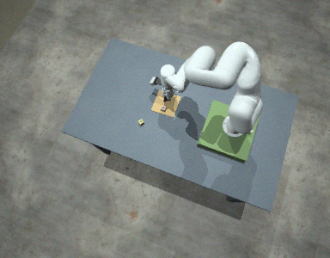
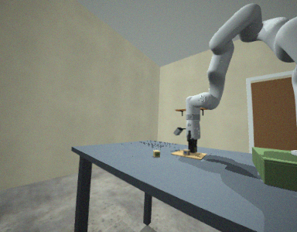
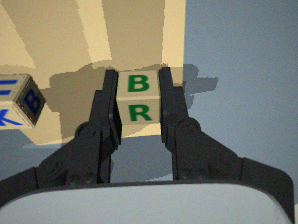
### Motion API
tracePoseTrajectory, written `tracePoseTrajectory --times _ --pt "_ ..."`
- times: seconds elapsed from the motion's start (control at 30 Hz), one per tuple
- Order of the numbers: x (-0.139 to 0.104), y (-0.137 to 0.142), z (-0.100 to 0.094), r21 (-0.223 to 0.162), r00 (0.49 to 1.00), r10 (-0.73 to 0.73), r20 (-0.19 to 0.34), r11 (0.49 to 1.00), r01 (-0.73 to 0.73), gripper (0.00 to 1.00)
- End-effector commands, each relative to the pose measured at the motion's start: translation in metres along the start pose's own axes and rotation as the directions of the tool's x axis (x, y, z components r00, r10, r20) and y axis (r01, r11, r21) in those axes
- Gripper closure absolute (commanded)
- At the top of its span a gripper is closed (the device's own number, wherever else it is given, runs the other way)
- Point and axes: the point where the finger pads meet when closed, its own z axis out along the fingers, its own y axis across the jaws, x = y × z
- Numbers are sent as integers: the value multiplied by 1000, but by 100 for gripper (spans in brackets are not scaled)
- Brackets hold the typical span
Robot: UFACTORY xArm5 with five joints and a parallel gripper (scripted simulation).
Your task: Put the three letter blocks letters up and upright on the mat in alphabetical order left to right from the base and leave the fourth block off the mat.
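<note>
The tan mat [image 1: 170, 113] [image 2: 199, 156] [image 3: 175, 30] lies on the table. My gripper [image 1: 166, 100] [image 2: 192, 151] [image 3: 139, 85] is shut on a block [image 3: 140, 112] with green R on top and B on its side, low over the mat's right part in the wrist view; contact with the mat is unclear. A block [image 1: 163, 108] [image 2: 186, 152] [image 3: 10, 117] with blue K on top is on the mat to its left, partly outside the wrist view. A wide gap separates them. Another block [image 1: 141, 122] [image 2: 156, 154] lies off the mat, its letter unreadable. The fourth is not visible.
A green box-like base [image 1: 218, 109] [image 2: 278, 174] surrounds the robot's foot. The grey-blue table [image 1: 109, 86] [image 2: 125, 162] extends around the mat, with its edge beyond the off-mat block in the top view.
</note>
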Motion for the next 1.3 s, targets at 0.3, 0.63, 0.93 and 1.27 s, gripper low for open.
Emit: tracePoseTrajectory --times 0.3,0.63,0.93,1.27 --pt "1 0 -1 0 1000 0 -3 1000 0 79" --pt "1 0 -1 0 1000 0 -3 1000 0 79" --pt "1 0 -1 0 1000 0 -3 1000 0 66" --pt "1 0 -1 0 1000 0 -3 1000 0 58"
